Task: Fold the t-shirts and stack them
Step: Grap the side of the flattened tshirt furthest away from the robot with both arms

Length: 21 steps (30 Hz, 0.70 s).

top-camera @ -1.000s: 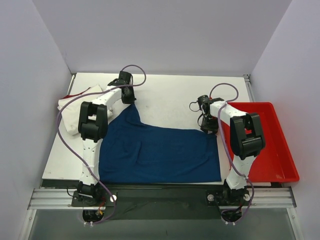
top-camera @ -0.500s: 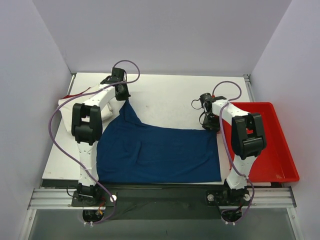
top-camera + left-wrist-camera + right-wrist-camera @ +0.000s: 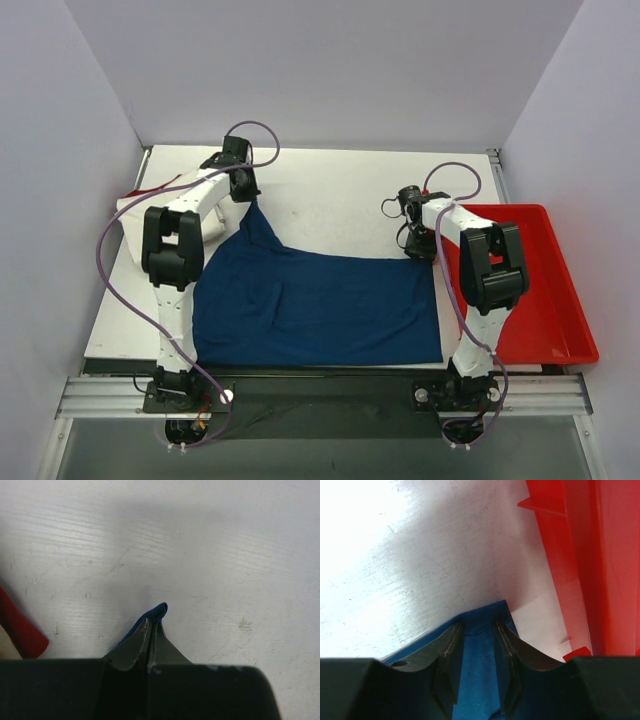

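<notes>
The dark blue t-shirt (image 3: 320,305) lies spread across the near half of the table, its far left corner drawn up into a point. My left gripper (image 3: 246,190) is shut on that corner, and the blue tip (image 3: 162,609) pokes out past the closed left gripper (image 3: 152,625). My right gripper (image 3: 418,250) sits low over the shirt's far right corner (image 3: 495,611). The right gripper (image 3: 478,626) is open, with flat blue cloth between its fingers. The cream-white t-shirt (image 3: 132,212) with a red edge (image 3: 20,627) lies bunched at the far left, partly hidden by the left arm.
A red plastic tray (image 3: 545,300) lies along the table's right side, its wall (image 3: 590,555) close beside my right gripper. White table surface (image 3: 330,195) shows behind the blue shirt. Grey walls enclose the back and both sides.
My left gripper has pulled the blue corner a little farther back and to the left, stretching that point of cloth. The right gripper has stayed over the far right corner.
</notes>
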Each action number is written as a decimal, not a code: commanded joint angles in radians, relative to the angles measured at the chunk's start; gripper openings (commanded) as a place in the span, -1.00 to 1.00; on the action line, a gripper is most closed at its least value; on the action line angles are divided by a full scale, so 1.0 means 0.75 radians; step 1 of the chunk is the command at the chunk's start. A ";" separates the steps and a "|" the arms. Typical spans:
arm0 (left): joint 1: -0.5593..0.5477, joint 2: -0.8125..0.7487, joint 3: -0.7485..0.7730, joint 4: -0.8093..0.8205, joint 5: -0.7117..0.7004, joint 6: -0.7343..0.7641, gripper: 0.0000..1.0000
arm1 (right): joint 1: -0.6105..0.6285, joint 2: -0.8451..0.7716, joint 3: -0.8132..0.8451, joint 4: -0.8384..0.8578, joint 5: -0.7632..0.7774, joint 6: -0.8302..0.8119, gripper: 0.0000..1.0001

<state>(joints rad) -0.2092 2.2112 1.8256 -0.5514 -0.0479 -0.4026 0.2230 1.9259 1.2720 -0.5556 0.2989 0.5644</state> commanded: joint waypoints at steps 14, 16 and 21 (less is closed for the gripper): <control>0.015 -0.136 -0.014 0.042 0.058 -0.007 -1.00 | -0.009 0.026 0.004 -0.006 0.015 0.031 -1.00; 0.019 -0.144 -0.008 0.044 0.056 -0.009 -1.00 | -0.009 -0.003 0.000 -0.008 0.002 0.027 -1.00; 0.040 -0.165 0.012 0.042 0.102 -0.026 -1.00 | -0.007 -0.095 -0.019 -0.006 -0.010 0.021 -1.00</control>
<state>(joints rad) -0.2001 2.1822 1.8141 -0.5495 -0.0101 -0.4091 0.2222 1.9232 1.2686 -0.5331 0.2874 0.5797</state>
